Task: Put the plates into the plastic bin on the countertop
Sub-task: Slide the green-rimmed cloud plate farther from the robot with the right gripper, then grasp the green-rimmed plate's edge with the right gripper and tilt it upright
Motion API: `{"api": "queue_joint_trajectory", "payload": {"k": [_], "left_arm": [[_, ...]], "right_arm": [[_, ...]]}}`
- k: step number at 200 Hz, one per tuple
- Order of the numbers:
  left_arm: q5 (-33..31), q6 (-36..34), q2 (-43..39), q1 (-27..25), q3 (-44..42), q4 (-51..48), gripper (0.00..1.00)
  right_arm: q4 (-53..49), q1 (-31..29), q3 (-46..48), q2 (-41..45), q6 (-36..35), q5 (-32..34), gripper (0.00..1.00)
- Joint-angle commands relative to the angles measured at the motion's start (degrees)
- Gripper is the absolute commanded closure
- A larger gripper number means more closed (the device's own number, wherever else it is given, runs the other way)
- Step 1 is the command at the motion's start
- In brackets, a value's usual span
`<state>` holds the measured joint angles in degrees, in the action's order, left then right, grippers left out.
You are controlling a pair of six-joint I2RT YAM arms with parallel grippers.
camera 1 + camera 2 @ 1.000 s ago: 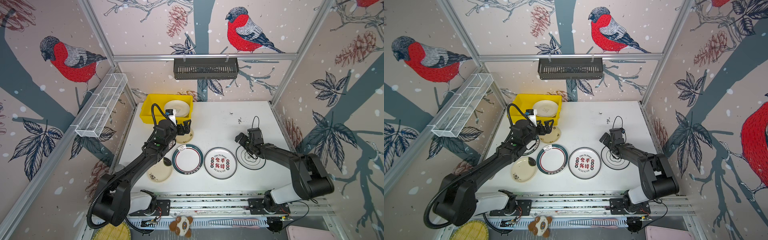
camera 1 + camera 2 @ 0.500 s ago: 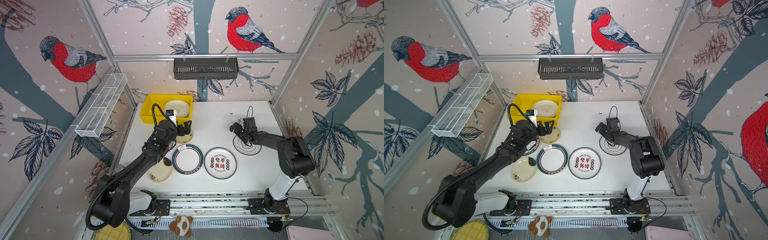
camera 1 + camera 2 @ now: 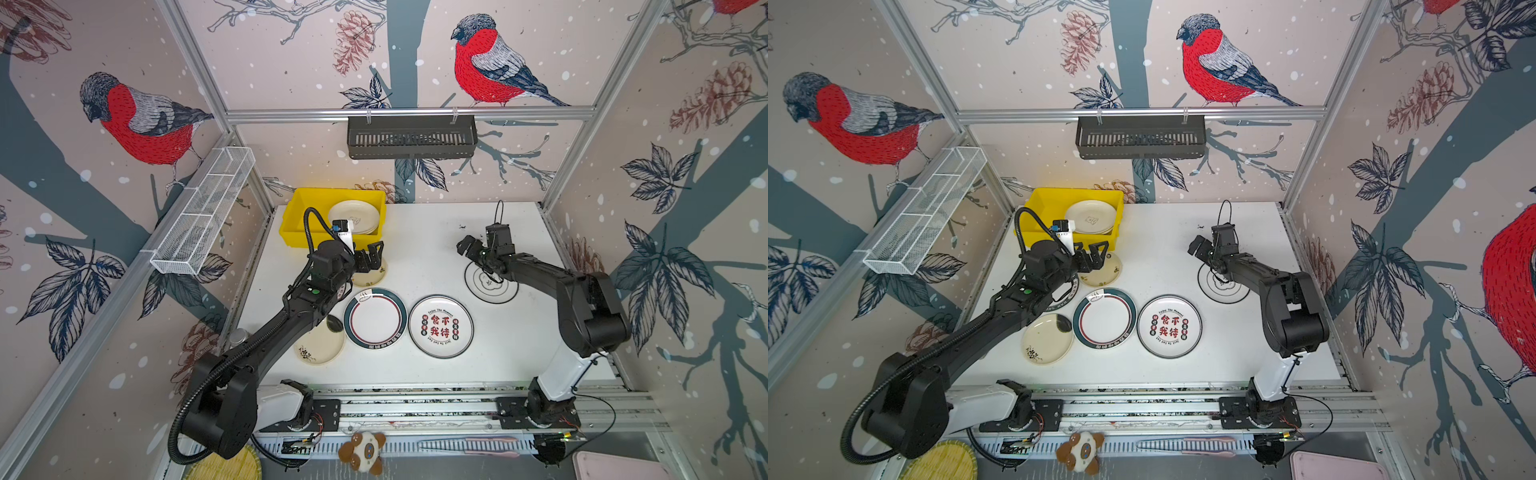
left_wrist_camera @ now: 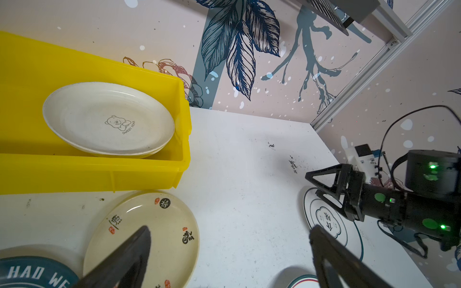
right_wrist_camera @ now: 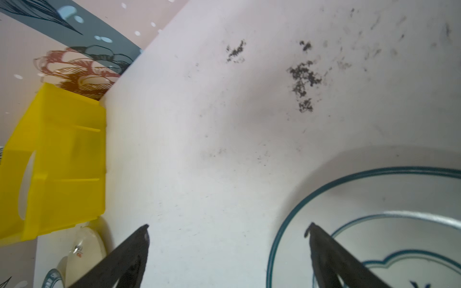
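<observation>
The yellow plastic bin (image 3: 298, 210) stands at the back left of the countertop (image 3: 428, 245) and holds a cream plate (image 3: 354, 216) with a bear drawing (image 4: 107, 119). My left gripper (image 3: 372, 258) hangs open over a cream plate with Chinese marks (image 4: 164, 222), just in front of the bin (image 4: 87, 172). My right gripper (image 3: 469, 247) is open and empty, over the far left edge of a white plate with thin dark rings (image 3: 492, 287) (image 5: 374, 194). Nearer the front lie a green-rimmed plate (image 3: 375, 318), a plate with red and black writing (image 3: 440, 326) and a cream plate with a dark spot (image 3: 318, 345).
A dark plate with white lettering (image 4: 32, 274) lies partly under the left arm. Dark crumbs (image 5: 303, 74) dot the countertop behind the ringed plate. A black slotted basket (image 3: 411, 137) hangs on the back wall, a white wire basket (image 3: 203, 216) on the left wall.
The ringed plate has slid a little toward the back. The right gripper has moved back and to the left past its edge, elbow raised. The left arm has not moved.
</observation>
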<state>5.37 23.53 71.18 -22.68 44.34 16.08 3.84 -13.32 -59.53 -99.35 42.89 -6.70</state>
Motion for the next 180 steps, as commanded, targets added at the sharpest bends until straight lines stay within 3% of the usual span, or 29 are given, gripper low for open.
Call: {"api": "queue_joint_trajectory", "payload": {"k": [1, 23, 56, 91, 126, 180], "left_arm": [[-0.65, -0.62, 0.08, -0.35, -0.04, 2.05, 0.02], [0.16, -0.33, 0.65, -0.77, -0.11, 2.45, 0.02], [-0.21, -0.4, 1.23, -2.81, -0.67, 4.35, 0.02], [0.69, -0.67, 4.13, -5.14, 0.57, 5.77, 0.02], [1.36, -0.15, 5.29, -7.26, -1.46, 12.52, 0.02], [3.51, 1.08, 7.89, -9.52, -0.33, 14.85, 0.02]], "right_arm": [[-3.88, 0.74, 0.0, 3.46, -2.27, 2.3, 0.0], [-6.38, 1.8, 2.34, 8.69, -2.95, 2.8, 0.01], [-9.4, 7.4, 9.63, 15.92, -2.38, -1.47, 0.01], [-15.86, 8.62, 16.66, 26.41, -6.06, 6.29, 0.01], [-11.17, 15.49, 27.36, 34.65, -3.61, -2.44, 0.0], [-9.36, 19.77, 35.77, 40.79, -3.78, -6.64, 0.01]]}}
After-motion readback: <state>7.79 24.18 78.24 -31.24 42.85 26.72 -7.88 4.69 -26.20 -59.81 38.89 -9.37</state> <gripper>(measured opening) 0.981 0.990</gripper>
